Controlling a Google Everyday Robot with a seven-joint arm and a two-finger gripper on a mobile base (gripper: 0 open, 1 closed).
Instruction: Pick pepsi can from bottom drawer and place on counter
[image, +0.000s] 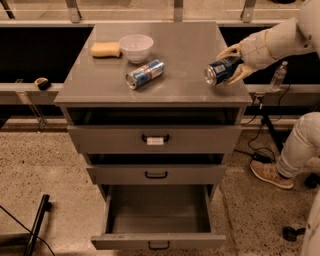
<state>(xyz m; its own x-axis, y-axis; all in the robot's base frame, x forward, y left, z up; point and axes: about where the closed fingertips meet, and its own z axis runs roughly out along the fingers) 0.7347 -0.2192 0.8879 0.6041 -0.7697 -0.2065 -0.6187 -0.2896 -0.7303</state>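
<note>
My gripper (233, 63) reaches in from the right, shut on the pepsi can (219, 71), a dark blue can held on its side with its silver top facing the front left. The can hangs just above the right side of the counter (185, 50). Below, the bottom drawer (158, 215) stands pulled out, and nothing shows inside it.
A paler silver-and-blue can (145, 73) lies on its side mid-counter. A white bowl (135, 47) and a yellow sponge (105, 49) sit at the back left. The top drawer (154, 138) and middle drawer (156, 173) are slightly open. A person's leg and shoe (271, 174) are at the right.
</note>
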